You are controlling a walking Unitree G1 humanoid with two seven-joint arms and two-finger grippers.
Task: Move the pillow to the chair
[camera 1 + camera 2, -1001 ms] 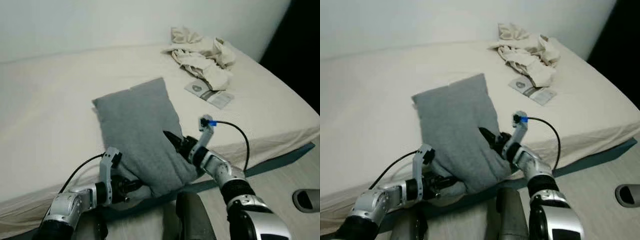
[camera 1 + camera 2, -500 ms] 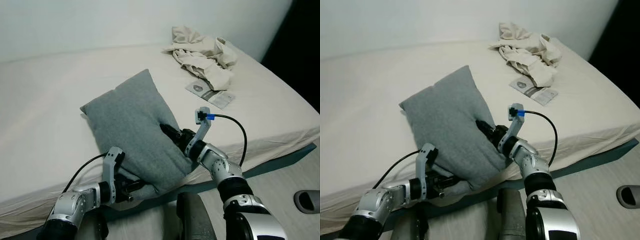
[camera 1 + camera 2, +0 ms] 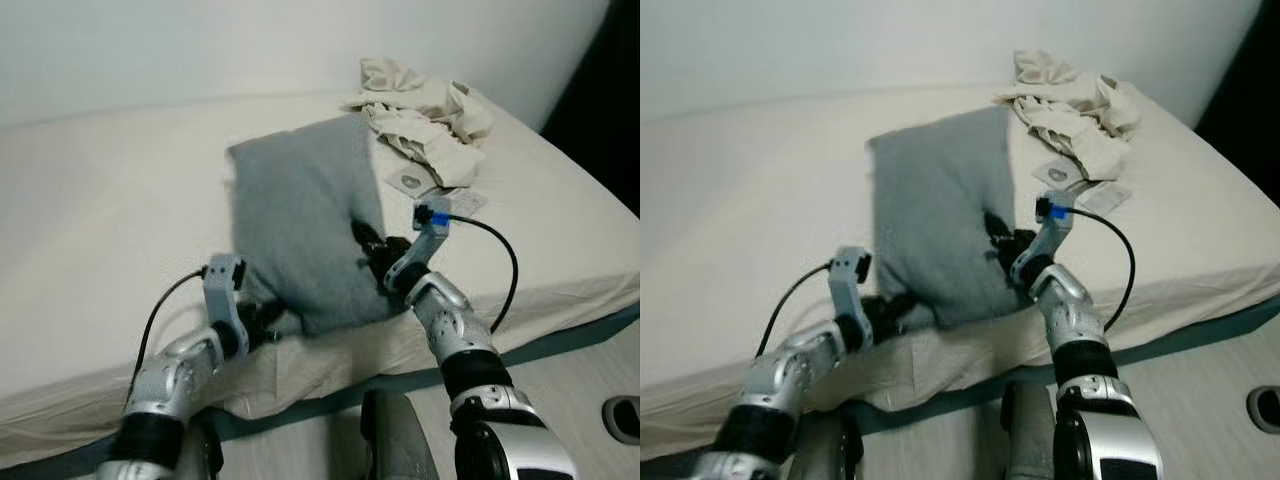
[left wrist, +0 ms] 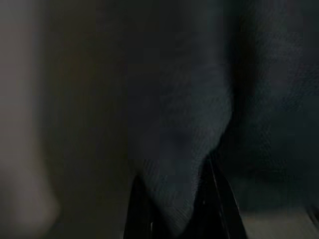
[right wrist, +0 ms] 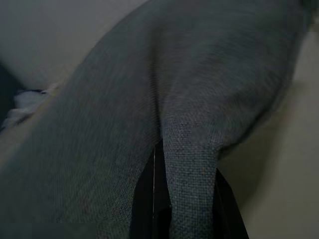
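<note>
A grey pillow stands tilted up off the cream bed, lifted near the bed's front edge. My left gripper is shut on the pillow's lower left corner, and the left wrist view shows grey fabric pinched between its two black fingers. Over on the pillow's right edge, my right gripper is shut on a fold of the cloth. Both arms reach forward from the bottom of the head views.
A heap of crumpled cream laundry lies at the bed's far right corner, with a small printed packet beside it. The bed's front edge drops to pale wood flooring. A white wall stands behind the bed.
The pillow has been lifted higher and swung upright and to the right, both grippers still holding it. The camera has shifted slightly as well.
</note>
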